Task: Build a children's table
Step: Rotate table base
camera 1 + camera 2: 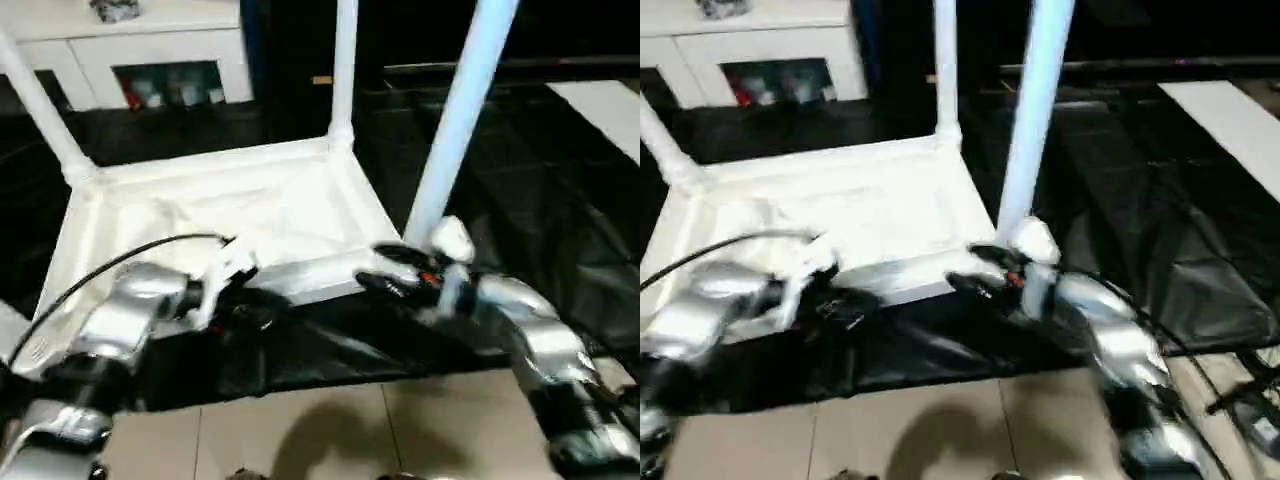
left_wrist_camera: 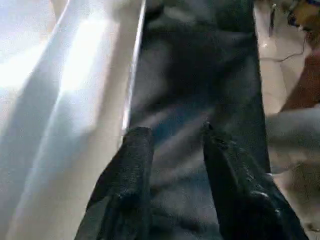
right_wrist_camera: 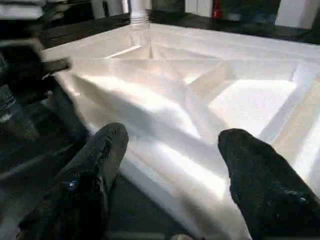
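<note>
No readable writing anywhere. Tabletop (image 1: pixel 230 215) lies upside down on black sheet (image 1: pixel 330 355), legs (image 1: pixel 462 110) up. Left gripper (image 2: pixel 172 145) part-open, empty, beside its rim; right gripper (image 3: pixel 172 150) wide, empty, just short of the near edge. Cabinet (image 1: pixel 150 50) beyond.

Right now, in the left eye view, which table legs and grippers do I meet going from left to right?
Near left leg → far-left leg → left gripper → far middle leg → right gripper → near right leg. All four legs stand up from the upturned tabletop.
</note>
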`<state>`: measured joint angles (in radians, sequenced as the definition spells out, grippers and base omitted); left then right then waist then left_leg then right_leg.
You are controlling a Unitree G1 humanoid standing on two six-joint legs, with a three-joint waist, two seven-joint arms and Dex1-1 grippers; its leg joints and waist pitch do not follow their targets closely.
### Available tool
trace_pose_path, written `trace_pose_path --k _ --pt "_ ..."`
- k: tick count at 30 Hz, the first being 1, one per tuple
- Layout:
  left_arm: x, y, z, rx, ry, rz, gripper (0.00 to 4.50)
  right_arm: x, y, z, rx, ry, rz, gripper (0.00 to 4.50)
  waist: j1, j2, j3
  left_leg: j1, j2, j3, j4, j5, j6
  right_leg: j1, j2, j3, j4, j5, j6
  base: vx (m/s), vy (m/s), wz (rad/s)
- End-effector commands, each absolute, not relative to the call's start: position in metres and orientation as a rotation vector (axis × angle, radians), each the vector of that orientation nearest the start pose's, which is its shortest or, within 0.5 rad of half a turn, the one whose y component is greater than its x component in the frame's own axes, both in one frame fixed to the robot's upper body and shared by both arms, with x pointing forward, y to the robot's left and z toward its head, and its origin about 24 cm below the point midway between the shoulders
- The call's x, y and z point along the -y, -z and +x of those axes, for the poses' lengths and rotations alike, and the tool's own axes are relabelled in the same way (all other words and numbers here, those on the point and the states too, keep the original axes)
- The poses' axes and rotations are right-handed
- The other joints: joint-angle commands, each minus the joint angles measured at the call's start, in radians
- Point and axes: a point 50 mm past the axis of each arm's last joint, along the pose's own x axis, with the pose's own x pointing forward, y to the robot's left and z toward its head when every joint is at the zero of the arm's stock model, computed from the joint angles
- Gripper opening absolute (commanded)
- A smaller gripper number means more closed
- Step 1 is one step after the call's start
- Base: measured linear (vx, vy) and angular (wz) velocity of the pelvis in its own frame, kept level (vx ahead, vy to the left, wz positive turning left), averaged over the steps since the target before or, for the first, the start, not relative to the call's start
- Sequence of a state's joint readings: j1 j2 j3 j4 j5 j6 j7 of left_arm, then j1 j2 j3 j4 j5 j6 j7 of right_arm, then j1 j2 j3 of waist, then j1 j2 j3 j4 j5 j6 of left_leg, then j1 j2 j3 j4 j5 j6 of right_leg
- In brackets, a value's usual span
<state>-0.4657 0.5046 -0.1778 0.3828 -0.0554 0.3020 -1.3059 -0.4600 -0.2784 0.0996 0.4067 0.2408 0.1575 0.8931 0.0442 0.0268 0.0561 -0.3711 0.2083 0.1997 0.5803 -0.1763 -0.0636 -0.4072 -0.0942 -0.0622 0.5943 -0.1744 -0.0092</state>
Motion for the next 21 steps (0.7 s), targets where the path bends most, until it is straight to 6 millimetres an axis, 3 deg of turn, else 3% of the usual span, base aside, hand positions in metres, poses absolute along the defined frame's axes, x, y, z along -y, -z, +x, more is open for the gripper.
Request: trace_pose_path --k 1,3,6,8,15,16,19,20,21 --pt "-0.185 -0.062 0.297 -0.57 1.222 0.335 2.24 0.135 -0.068 0.326 -0.152 -0.909 -0.057 3.35 -0.002 -0.008 -0.065 0.018 0.023 -0.008 -0.067 -0.191 0.036 0.038 -0.041 0.036 -0.059 -0.234 -0.228 0.0 0.0 0.0" --pt "-0.19 -0.063 0.299 -0.582 1.166 0.373 2.44 0.133 -0.067 0.337 -0.158 -0.821 -0.072 3.35 -0.004 -0.007 -0.063 0.022 0.022 -0.01 -0.072 -0.238 0.003 0.037 -0.041 0.039 -0.063 -0.267 -0.214 0.0 0.0 0.0" --pt "-0.192 -0.062 0.301 -0.585 1.121 0.404 2.66 0.132 -0.067 0.341 -0.145 -0.785 -0.075 3.35 -0.004 -0.011 -0.063 0.025 0.021 -0.01 -0.072 -0.27 -0.015 0.037 -0.039 0.04 -0.063 -0.264 -0.203 0.0 0.0 0.0" --pt "-0.194 -0.066 0.313 -0.528 1.0 0.462 2.81 0.128 -0.068 0.347 -0.124 -0.723 -0.067 3.35 -0.008 -0.01 -0.063 0.021 0.019 -0.012 -0.072 -0.283 -0.018 0.039 -0.04 0.04 -0.064 -0.269 -0.202 0.0 0.0 0.0" --pt "-0.194 -0.08 0.33 -0.399 0.863 0.492 3.3 0.118 -0.066 0.347 -0.093 -0.71 -0.036 3.35 -0.008 -0.012 -0.071 0.014 0.016 -0.014 -0.064 -0.232 -0.002 0.048 -0.038 0.038 -0.055 -0.204 -0.205 0.0 0.0 0.0" --pt "-0.194 -0.081 0.331 -0.394 0.857 0.495 3.3 0.118 -0.066 0.347 -0.093 -0.709 -0.036 3.35 -0.006 0.001 -0.072 0.014 0.015 -0.016 -0.064 -0.23 -0.001 0.047 -0.039 0.038 -0.053 -0.191 -0.209 0.0 0.0 0.0" --pt "-0.194 -0.087 0.331 -0.3 0.798 0.452 3.62 0.117 -0.065 0.345 -0.084 -0.695 -0.036 3.35 -0.008 -0.001 -0.078 0.012 0.014 -0.014 -0.059 -0.19 0.012 0.052 -0.033 0.035 -0.043 -0.073 -0.244 0.0 0.0 0.0" --pt "-0.194 -0.089 0.33 -0.271 0.771 0.416 3.68 0.117 -0.064 0.344 -0.083 -0.69 -0.036 3.35 -0.006 0.014 -0.078 0.013 0.015 -0.015 -0.058 -0.188 0.01 0.052 -0.034 0.035 -0.039 -0.056 -0.252 0.0 0.0 0.0" --pt "-0.196 -0.093 0.328 -0.211 0.708 0.358 3.68 0.117 -0.064 0.341 -0.08 -0.685 -0.035 3.35 -0.007 0.017 -0.078 0.013 0.017 -0.015 -0.058 -0.193 0.009 0.053 -0.034 0.033 -0.038 -0.035 -0.263 0.0 0.0 0.0"
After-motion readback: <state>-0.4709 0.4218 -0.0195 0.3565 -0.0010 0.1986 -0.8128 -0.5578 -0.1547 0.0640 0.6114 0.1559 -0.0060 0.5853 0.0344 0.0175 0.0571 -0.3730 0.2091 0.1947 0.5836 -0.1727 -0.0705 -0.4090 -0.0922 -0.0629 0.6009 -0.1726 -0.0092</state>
